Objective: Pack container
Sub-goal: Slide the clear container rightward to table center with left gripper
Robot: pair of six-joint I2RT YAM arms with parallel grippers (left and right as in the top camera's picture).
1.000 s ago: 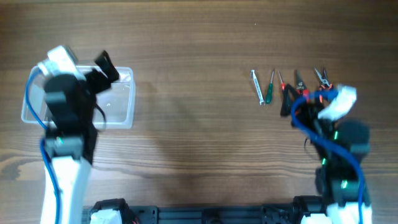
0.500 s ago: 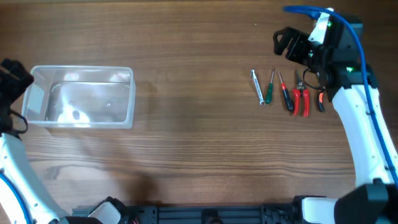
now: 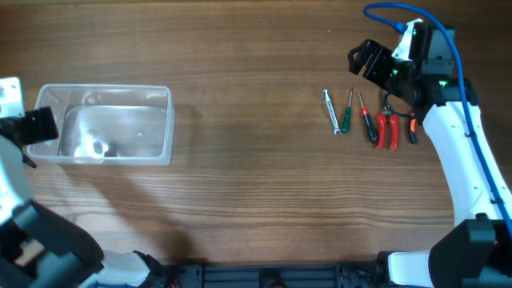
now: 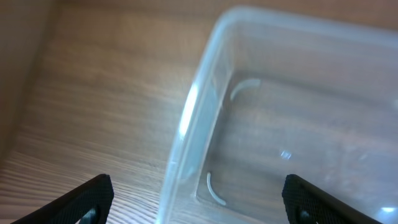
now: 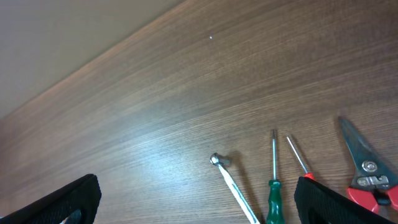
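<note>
The clear plastic container (image 3: 156,124) lies empty at the left of the table. My left gripper (image 3: 40,126) is open at its left end; in the left wrist view (image 4: 199,208) the fingers straddle the container's rim (image 4: 186,118) from above. My right gripper (image 3: 366,58) is open and empty, hovering just beyond a row of hand tools: a silver wrench (image 3: 331,112), a green screwdriver (image 3: 347,114), a red screwdriver (image 3: 366,120), red pliers (image 3: 388,130) and a dark-handled tool (image 3: 412,130). The right wrist view (image 5: 199,205) shows the wrench (image 5: 233,183) and green screwdriver (image 5: 273,186) between the fingers.
The wooden table (image 3: 248,144) lies bare between the container and the tools. The right arm's blue cable (image 3: 392,11) arcs above the tools. The table's far edge shows in the right wrist view (image 5: 93,56).
One second ago the left arm covered the container and the right arm sat near the tools' front. Both swung away; the left gripper now sits at the container's left end, the right beyond the tools.
</note>
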